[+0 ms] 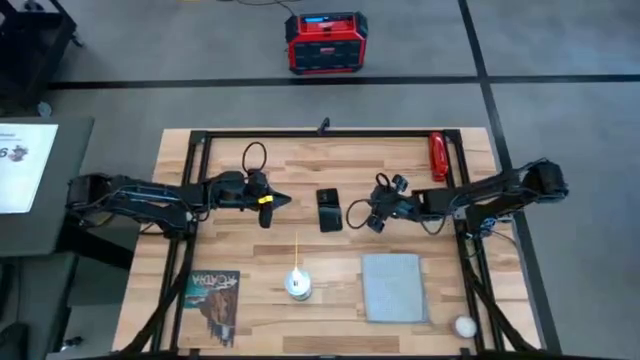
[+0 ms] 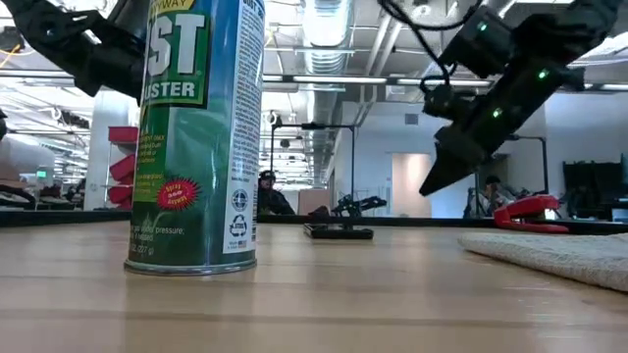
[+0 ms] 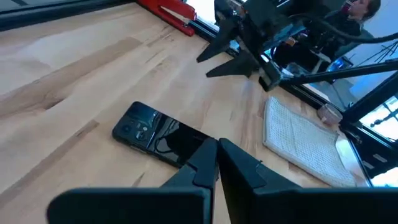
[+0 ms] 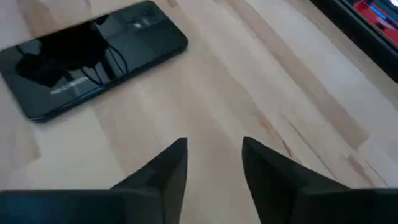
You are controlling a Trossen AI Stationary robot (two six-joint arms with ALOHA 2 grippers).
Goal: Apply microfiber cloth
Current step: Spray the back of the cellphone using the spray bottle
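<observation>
Microfiber cloth [image 1: 392, 287] lies flat beside spray can [image 1: 297, 284], untouched.

both arms are dark, nearly black, built of slim jointed links with loose black cables looping off them near the wrists. the left gripper [image 1: 285, 201] has a small yellow mark just behind its tapered, wedge-shaped black fingers [image 3: 198, 167], while the right gripper [image 1: 351, 214] carries pale round fittings at its wrist and, in the low view, small green lights glowing on its housing. the right fingers [image 4: 168, 167] are matte black and pointed.
</observation>
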